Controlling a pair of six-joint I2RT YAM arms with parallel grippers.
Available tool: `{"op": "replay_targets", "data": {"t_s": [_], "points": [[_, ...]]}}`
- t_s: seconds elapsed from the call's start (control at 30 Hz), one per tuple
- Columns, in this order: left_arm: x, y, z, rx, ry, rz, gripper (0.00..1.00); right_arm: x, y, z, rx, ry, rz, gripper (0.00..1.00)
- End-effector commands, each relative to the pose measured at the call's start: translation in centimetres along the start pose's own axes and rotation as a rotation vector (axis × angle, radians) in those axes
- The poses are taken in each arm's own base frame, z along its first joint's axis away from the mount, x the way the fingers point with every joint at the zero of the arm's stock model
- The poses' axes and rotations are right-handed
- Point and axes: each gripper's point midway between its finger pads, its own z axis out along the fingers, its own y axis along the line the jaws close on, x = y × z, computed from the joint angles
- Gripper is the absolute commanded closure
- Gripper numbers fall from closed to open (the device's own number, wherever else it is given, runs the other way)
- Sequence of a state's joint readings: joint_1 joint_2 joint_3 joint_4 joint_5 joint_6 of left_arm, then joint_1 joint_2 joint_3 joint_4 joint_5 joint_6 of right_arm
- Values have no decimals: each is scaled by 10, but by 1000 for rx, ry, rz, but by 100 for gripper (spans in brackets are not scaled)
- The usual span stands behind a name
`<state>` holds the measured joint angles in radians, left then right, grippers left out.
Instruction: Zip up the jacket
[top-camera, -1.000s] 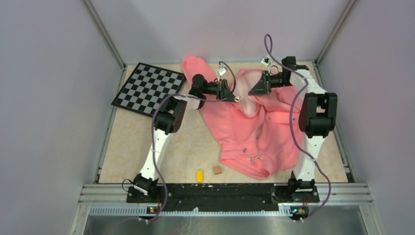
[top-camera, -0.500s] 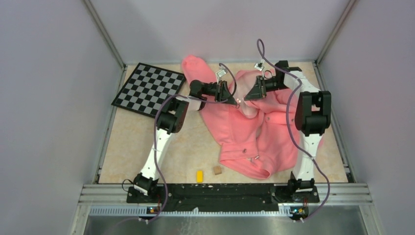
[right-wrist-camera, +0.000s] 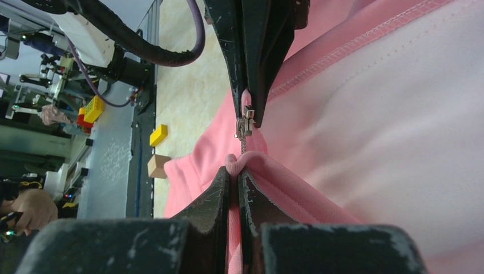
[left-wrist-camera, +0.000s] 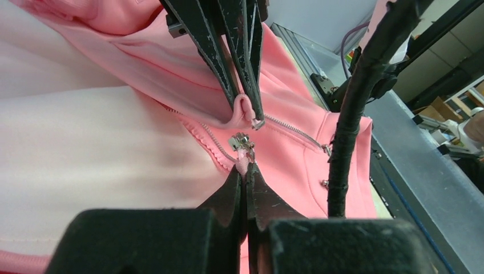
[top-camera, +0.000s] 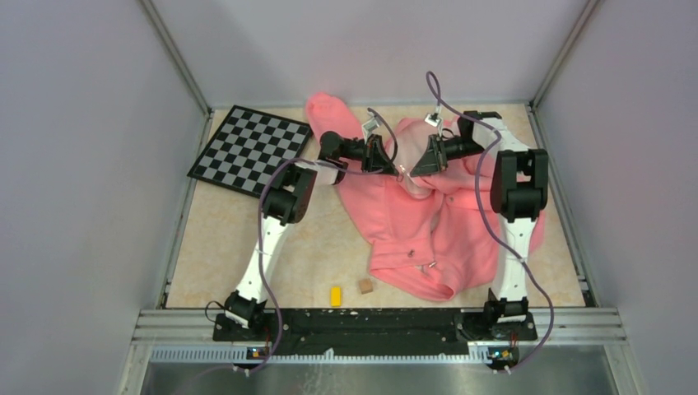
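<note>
The salmon-pink jacket (top-camera: 428, 222) lies spread on the table, its paler lining (left-wrist-camera: 85, 137) showing. My left gripper (top-camera: 397, 169) is shut on a small pink bit of the zipper edge right by the metal pull (left-wrist-camera: 242, 141); the pull also shows in the right wrist view (right-wrist-camera: 244, 127). My right gripper (top-camera: 411, 171) is shut on a fold of the opposite front edge (right-wrist-camera: 251, 162). The two grippers meet tip to tip over the jacket's upper middle. In the left wrist view my left gripper (left-wrist-camera: 246, 169) sits just below the right fingers (left-wrist-camera: 228, 63).
A checkerboard (top-camera: 251, 148) lies at the back left. A yellow block (top-camera: 336, 295) and a brown cube (top-camera: 365, 285) sit near the front edge, by the jacket's hem. Grey walls enclose the table on three sides.
My right gripper has moved down and slightly toward the front with its fold of jacket, close beside the left gripper. The left gripper has stayed in place. The pale gap between them was already small.
</note>
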<state>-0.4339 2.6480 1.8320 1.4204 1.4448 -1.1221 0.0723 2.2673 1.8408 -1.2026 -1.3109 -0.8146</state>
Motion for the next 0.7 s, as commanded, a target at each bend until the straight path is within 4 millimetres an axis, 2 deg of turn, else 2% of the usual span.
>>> {"op": "replay_targets", "data": {"t_s": [0.0, 0.13, 0.33, 0.67], "points": [[-38, -21, 7, 27, 17, 219, 100, -17, 16, 5, -36, -23, -120, 100], [-35, -25, 6, 41, 31, 247, 100, -17, 14, 5, -13, -15, -141, 100], [-30, -29, 5, 55, 50, 260, 100, -31, 7, 1, 92, -59, -203, 100], [-29, -29, 7, 58, 53, 254, 100, -33, 14, 2, 69, -62, -218, 100]]}}
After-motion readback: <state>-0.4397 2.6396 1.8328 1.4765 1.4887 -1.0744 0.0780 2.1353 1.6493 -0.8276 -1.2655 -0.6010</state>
